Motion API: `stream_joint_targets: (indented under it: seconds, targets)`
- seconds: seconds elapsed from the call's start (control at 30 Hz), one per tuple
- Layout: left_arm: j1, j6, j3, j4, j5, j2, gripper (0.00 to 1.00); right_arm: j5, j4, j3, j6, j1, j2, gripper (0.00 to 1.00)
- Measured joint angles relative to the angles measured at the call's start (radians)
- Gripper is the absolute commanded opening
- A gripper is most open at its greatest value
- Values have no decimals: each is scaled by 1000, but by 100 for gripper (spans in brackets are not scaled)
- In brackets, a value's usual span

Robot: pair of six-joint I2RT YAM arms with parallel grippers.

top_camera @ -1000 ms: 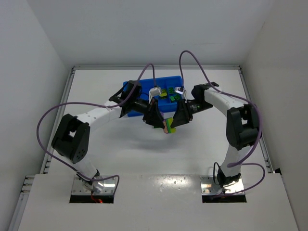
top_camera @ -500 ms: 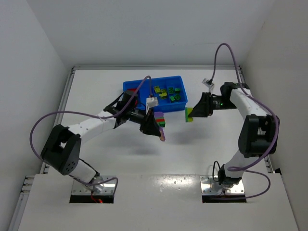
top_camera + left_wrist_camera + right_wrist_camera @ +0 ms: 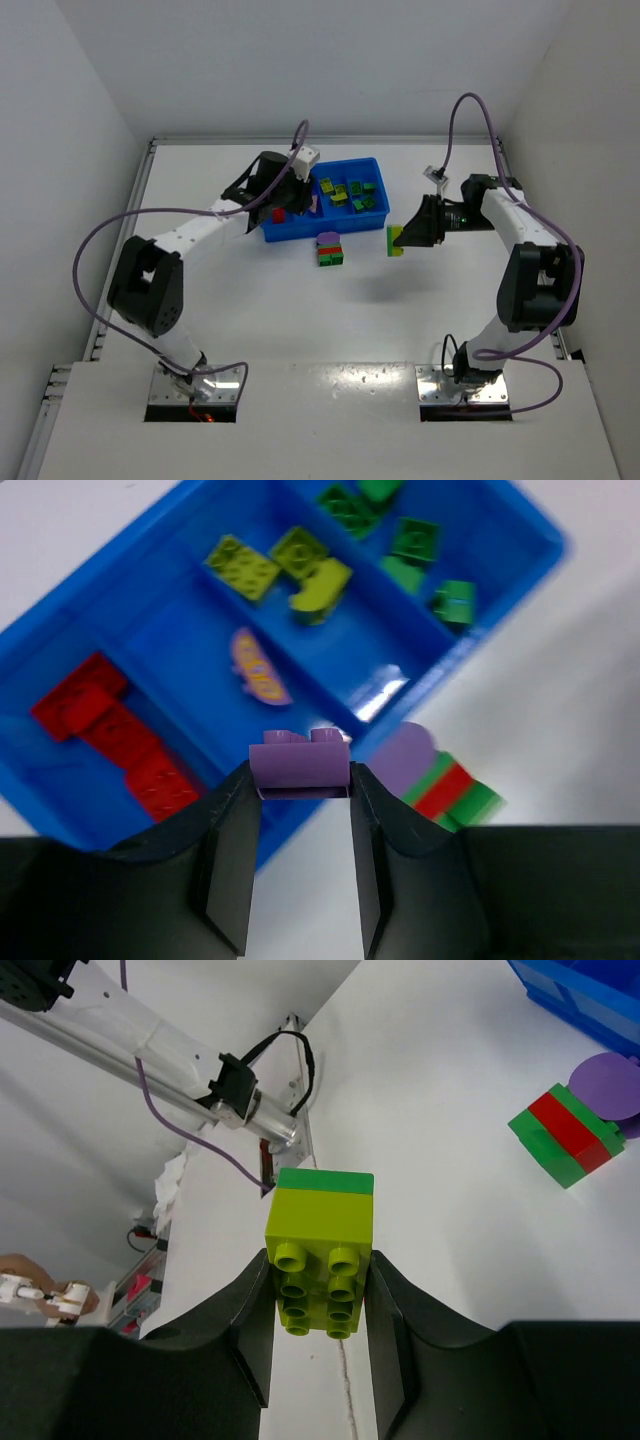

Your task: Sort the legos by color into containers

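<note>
The left gripper (image 3: 300, 777) is clamped narrowly on a small purple brick (image 3: 300, 760), its fingers pressing the brick's two ends. It hangs over the near wall of the blue tray (image 3: 120, 580) — placed there, I judge, to drop the brick into the compartment holding a lone pink-and-purple piece (image 3: 258, 667). The other compartments show why: red bricks (image 3: 110, 730) on one side of it, yellow-green bricks (image 3: 275, 565) on the other and green bricks (image 3: 415, 545) at the far end, one colour each.

The right gripper (image 3: 320, 1290) has its jaws part closed around a yellow-green and green pair (image 3: 320, 1225), studs towards the camera. The pair seems to be lifted off the table (image 3: 470, 1210), off to the tray's right. The two colours are locked together, so this arm is probably parked until the other can help pull them apart.

Just beside the tray's near wall sits an unsorted stack (image 3: 329, 250) — a rounded purple piece joined to red and green layers.

No brand, label or lettering can be read. The stud tops may carry a mark, but they are too small and soft to tell.
</note>
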Motion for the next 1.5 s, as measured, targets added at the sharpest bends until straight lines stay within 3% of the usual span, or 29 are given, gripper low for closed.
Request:
stream_joint_targets:
  seconds: [0.17,0.27,0.4,0.47,0.5,0.67,0.73,0.87,0.97,1.13,1.5]
  targets:
    - [45,-6,55,4,-106,131,7,1,2,0,0,0,0,9]
    - [71,-8,88,-2,-121,205,22,1,5,-7,0,0,-3,9]
    - [88,-14,153,-2,-100,276,52,1,5,-13,0,0,-3,9]
    - [95,-19,182,-8,-80,300,58,1,5,-13,0,0,-3,9]
    - [98,-24,189,-8,-71,305,69,1,5,-13,0,0,-3,9]
    - [100,-33,187,-19,6,291,74,1,6,-13,0,9,-1,9]
    - [104,-33,161,-19,75,258,69,-1,5,-13,0,16,4,9]
    - [132,-66,20,16,358,98,69,-10,-8,2,-1,43,36,9]
    - [146,-121,-131,103,585,-61,78,-17,-14,5,-1,86,49,9]
    - [134,-203,-307,235,840,-252,78,-14,-27,47,-4,203,63,9]
    - [69,-247,-314,264,1007,-219,78,8,-97,229,-75,384,214,9]
